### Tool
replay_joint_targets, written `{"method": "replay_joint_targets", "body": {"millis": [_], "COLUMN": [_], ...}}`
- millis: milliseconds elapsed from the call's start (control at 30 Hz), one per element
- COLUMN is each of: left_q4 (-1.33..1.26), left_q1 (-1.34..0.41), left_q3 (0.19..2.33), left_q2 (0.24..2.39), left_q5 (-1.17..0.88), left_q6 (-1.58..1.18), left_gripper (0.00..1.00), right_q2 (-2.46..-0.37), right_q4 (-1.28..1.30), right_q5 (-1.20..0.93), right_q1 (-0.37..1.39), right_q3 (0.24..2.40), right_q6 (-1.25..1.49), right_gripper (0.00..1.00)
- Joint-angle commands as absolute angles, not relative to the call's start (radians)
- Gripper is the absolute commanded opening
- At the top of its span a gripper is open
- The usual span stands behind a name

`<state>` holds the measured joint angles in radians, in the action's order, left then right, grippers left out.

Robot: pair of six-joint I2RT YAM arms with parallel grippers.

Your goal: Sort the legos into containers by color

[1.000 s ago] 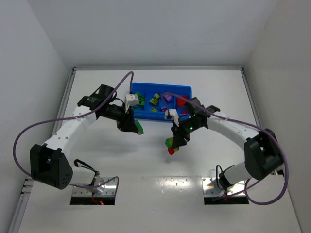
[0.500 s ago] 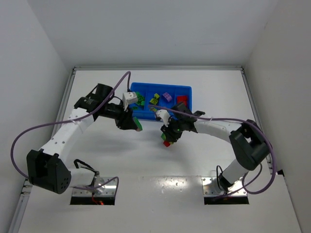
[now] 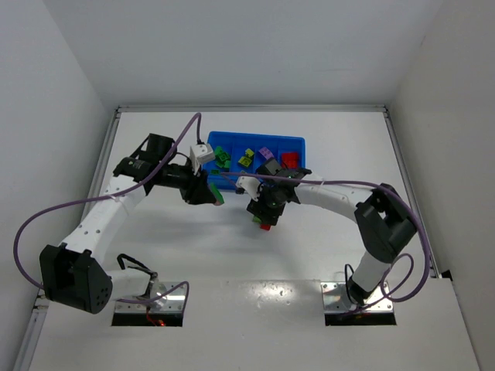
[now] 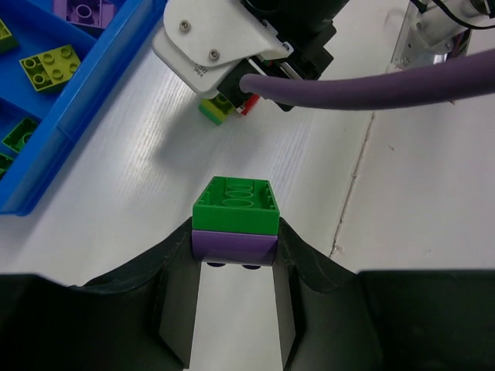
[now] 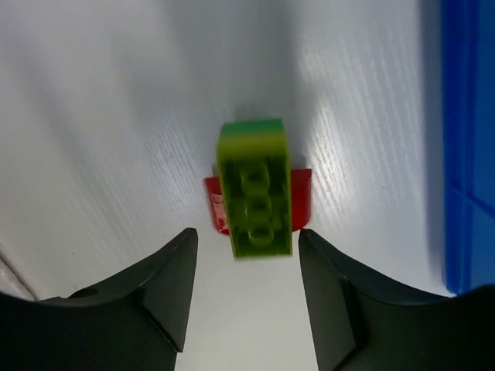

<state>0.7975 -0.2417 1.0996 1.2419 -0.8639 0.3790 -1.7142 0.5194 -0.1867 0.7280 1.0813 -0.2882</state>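
My left gripper (image 4: pixel 236 251) is shut on a short lego stack (image 4: pixel 236 219), a green brick on a purple one, held above the table just in front of the tray's front edge (image 3: pixel 219 198), near its left end. My right gripper (image 5: pixel 247 259) is open and points down at the table. A yellow-green, green and red lego stack (image 5: pixel 255 197) lies on the table just ahead of its fingertips, touching neither finger. The top view shows this stack (image 3: pixel 264 225) under the right gripper (image 3: pixel 263 213). The blue tray of containers (image 3: pixel 259 138) holds green (image 3: pixel 222 158), yellow-green (image 3: pixel 247 159), purple (image 3: pixel 266 153) and red (image 3: pixel 290 160) legos.
The tray's wall (image 5: pixel 464 154) stands close on the right of the right gripper. The right arm's white wrist housing (image 4: pixel 216 46) and a purple cable (image 4: pixel 371 81) lie just beyond the left gripper. White walls enclose the table; the arm bases (image 3: pixel 151 297) sit at the near edge.
The right gripper swung left towards the left gripper, came down to the table and opened, leaving its multicolour stack lying there. The left gripper shifted slightly up and left, still holding its stack.
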Motion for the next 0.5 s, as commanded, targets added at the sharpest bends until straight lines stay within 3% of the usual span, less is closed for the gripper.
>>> {"method": "replay_joint_targets", "body": {"millis": [0,267,467], "left_q4": [0.764,0.764,0.764], "left_q1": [-0.23,-0.221,-0.201], "left_q3": [1.098,1.089,1.066], "left_q2": [1.218,1.207,1.198], "left_q5": [-0.882,-0.891,-0.963], "left_q6": [0.367,0.367,0.386], "left_gripper": [0.02,0.02,0.02], "right_q2": [-1.733,-1.695,-1.419], "right_q4": [0.584,0.576,0.382], "right_q5": [-0.202,-0.264,-0.402], "right_q1": [0.729,0.729,0.695], "right_q3": [1.137,1.157,1.019], "right_q6": [-0.304,-0.287,-0.235], "right_gripper": [0.56,0.57,0.63]}}
